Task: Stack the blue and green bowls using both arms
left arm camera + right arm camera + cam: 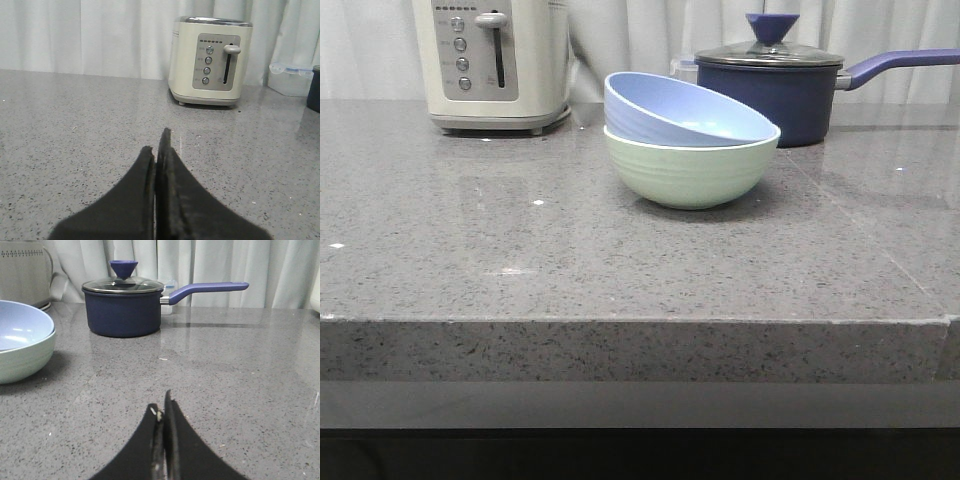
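Centre frame, your blue bowl [670,112] sits tilted inside the green bowl [690,175].
Both grippers, left [159,150] and right [162,407], are pressed closed and empty, low over the counter [520,260].

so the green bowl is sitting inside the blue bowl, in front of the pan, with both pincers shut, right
Not quite. The front view shows the blue bowl sitting tilted inside the green bowl, not the reverse. The rest holds: the stack is in front of the pan, and the left pincer and right pincer are shut.
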{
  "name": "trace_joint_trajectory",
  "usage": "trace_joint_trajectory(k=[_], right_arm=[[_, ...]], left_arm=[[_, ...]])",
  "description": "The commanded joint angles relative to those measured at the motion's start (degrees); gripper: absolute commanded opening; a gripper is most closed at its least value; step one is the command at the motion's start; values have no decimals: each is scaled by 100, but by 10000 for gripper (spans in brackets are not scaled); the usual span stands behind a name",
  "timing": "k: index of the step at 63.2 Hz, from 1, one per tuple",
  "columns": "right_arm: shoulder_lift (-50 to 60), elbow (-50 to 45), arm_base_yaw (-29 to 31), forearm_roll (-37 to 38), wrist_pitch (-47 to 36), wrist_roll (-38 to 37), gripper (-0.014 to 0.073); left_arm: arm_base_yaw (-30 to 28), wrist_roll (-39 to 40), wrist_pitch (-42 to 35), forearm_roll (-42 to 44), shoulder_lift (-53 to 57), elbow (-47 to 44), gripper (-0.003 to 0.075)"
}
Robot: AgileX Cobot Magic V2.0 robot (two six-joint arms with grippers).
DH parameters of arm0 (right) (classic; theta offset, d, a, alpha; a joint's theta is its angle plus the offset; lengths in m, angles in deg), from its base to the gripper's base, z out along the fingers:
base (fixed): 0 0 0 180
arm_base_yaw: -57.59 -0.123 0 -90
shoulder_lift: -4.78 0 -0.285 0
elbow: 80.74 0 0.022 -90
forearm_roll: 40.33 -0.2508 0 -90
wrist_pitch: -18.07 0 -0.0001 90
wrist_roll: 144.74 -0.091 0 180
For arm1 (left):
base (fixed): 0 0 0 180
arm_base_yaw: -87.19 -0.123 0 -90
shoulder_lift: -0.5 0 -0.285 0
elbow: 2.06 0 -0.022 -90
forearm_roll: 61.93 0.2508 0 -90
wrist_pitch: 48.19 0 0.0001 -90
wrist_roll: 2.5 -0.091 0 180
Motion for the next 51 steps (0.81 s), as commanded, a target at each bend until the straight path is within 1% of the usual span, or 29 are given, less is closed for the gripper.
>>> trace_joint_trajectory(k=[1,8,29,51], right_arm=[[117,95,131,94,-551,-99,-56],[117,95,249,94,-577,-104,-56],[117,95,249,94,-617,-344,-56],[117,95,249,94,-637,-345,-56]], left_arm=[[-7,6,-454,1,101,-24,-20],[-7,6,-454,1,101,-24,-20],[-7,6,-454,1,101,-24,-20],[-7,6,-454,1,101,-24,-20]])
